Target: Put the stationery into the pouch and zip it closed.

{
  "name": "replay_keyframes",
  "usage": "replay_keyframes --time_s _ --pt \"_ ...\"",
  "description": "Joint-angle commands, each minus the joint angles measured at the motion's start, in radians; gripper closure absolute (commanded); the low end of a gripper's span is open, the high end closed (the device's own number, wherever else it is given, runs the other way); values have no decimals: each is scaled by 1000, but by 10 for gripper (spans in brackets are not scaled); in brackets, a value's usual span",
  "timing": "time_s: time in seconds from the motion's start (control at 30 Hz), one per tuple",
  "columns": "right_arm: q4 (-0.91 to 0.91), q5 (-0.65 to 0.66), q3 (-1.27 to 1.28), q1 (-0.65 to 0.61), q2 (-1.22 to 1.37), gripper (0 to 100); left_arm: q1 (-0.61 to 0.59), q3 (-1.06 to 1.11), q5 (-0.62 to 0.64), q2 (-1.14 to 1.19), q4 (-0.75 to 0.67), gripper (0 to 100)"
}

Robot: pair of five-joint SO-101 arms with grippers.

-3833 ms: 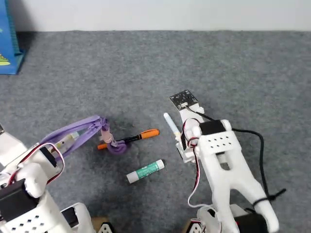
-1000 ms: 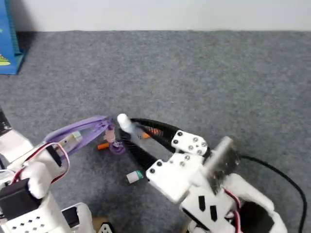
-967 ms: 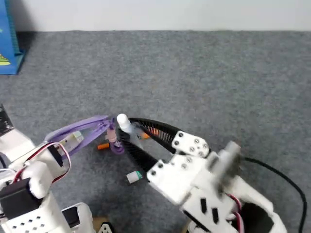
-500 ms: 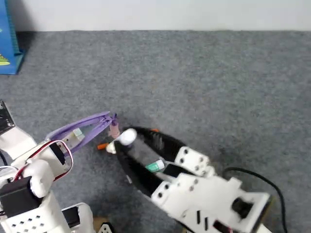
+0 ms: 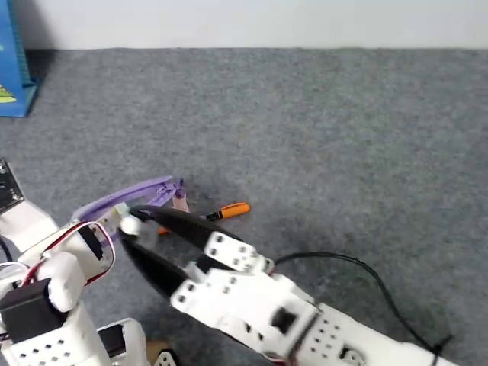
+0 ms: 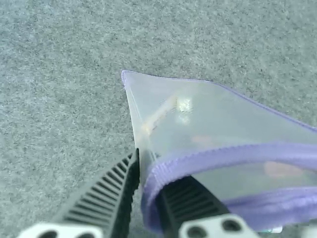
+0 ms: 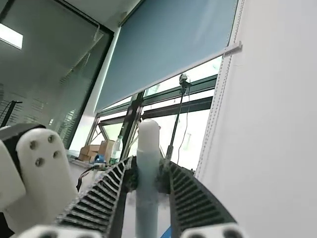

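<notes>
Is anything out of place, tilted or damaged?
Nothing stands out. The left tool grips the pouch edge, the right tool holds a white pen well above it, and an orange pen lies on the carpet.

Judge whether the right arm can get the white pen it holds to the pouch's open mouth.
Probably yes. The left gripper holds the pouch with its mouth open, the white pen in the right gripper is well above that mouth, and nothing lies between.
</notes>
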Motion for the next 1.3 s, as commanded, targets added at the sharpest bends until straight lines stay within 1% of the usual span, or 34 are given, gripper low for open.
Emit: replay_keyframes --time_s 0.0,0.2,0.37,0.4,0.5,0.57,0.63,0.83,0.93,1.13,1.27 --pt "-104 12 -77 7 131 991 6 -4 11 9 15 989" --pt "-234 9 -77 76 318 991 5 -2 11 9 17 989" --pt "-232 8 -78 137 421 985 5 -2 11 9 17 989" --pt "-202 8 -78 150 429 965 3 -2 11 9 17 989" --pt "-21 2 -115 183 414 835 2 -1 11 9 17 989" --pt "117 -46 -150 197 381 747 2 -1 11 9 17 989" --pt "262 -100 -192 213 331 707 2 -1 11 9 17 989" --pt "657 -245 -245 271 130 706 0 -1 11 9 17 989" --pt "842 -298 -245 325 50 707 0 -1 11 9 17 989" --pt "1127 -370 -245 449 -41 707 0 -2 11 9 17 989" --pt "1257 -390 -238 533 -8 707 -17 -12 11 8 17 989"
